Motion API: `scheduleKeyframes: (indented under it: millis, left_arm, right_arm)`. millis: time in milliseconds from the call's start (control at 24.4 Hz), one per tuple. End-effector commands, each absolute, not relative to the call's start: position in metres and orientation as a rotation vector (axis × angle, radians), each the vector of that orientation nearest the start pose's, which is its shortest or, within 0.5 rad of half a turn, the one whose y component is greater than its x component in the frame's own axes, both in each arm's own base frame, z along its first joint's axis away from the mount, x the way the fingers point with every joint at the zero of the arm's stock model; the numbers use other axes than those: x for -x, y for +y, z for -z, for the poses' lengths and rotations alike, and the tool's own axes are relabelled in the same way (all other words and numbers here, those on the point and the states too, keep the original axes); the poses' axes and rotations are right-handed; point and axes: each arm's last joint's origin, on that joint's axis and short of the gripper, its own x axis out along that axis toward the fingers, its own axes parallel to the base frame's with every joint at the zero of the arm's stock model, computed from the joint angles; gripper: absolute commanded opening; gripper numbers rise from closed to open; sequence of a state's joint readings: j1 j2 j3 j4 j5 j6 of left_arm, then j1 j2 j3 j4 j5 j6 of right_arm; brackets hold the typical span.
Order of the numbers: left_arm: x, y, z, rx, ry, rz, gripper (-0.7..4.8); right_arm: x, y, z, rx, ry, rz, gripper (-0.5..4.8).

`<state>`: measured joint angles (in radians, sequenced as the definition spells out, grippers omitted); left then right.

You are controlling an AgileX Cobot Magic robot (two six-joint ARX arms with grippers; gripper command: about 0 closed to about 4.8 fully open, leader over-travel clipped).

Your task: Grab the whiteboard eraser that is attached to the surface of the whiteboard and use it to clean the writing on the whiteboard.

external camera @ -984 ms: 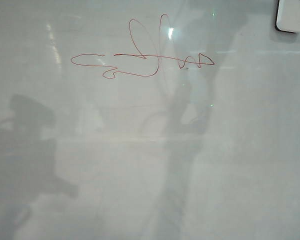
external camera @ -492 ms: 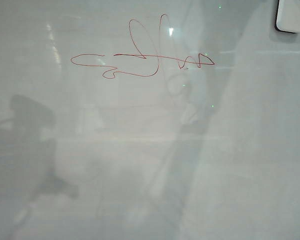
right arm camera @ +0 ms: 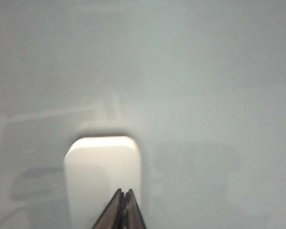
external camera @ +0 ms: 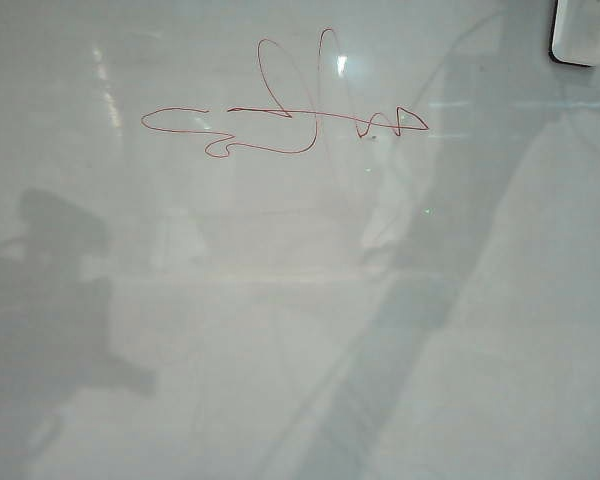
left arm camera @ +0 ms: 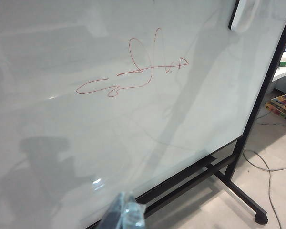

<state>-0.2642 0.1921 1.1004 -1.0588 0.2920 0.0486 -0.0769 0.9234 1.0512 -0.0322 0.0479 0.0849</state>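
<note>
A large glossy pale grey-white whiteboard (left arm camera: 62, 143) on a black wheeled stand is carrying looping red marker writing (external camera: 280, 110). The right tool (right arm camera: 121, 210), jaws pressed together and holding nothing, is pointing at the small white plastic eraser (right arm camera: 102, 176) clinging to the board's upper corner. The left tool (left arm camera: 124, 217) is hanging low; it is shut and empty.

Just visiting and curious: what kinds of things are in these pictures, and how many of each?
Whiteboard: 1
Eraser, stuck at the board's upper corner: 1
Red scribble: 1
Claws: 2. The right claw is shut, pointing at the eraser; only the left claw's tip shows, low before the board.
Total: 5
</note>
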Motion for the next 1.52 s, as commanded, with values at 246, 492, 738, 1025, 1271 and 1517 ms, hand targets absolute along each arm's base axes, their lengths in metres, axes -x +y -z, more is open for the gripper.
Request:
scheduleKeyframes:
  millis: [246,492,738,1025,1271,1517]
  left_arm:
    - [0.042,0.003,-0.371,-0.045,0.125,0.557,-0.05]
    - [0.042,0.003,-0.371,-0.045,0.125,0.557,-0.05]
    - [0.042,0.003,-0.371,-0.045,0.125,0.557,-0.05]
    - [0.042,0.003,-0.371,-0.045,0.126,0.557,-0.05]
    - [0.042,0.003,-0.371,-0.045,0.125,0.557,-0.05]
    - [0.042,0.003,-0.371,-0.045,0.126,0.557,-0.05]
  right_arm:
    - [-0.192,-0.013,-0.384,0.041,-0.089,0.039,0.74]
    - [-0.200,-0.012,-0.369,0.045,-0.114,-0.032,2.44]
    - [-0.220,-0.014,-0.364,0.036,-0.144,-0.029,3.60]
    - [-0.241,-0.015,-0.353,-0.021,-0.133,-0.033,3.71]
    - [-0.251,-0.016,-0.348,-0.022,-0.132,-0.033,3.74]
    - [-0.256,-0.016,-0.346,-0.066,-0.146,-0.037,3.73]
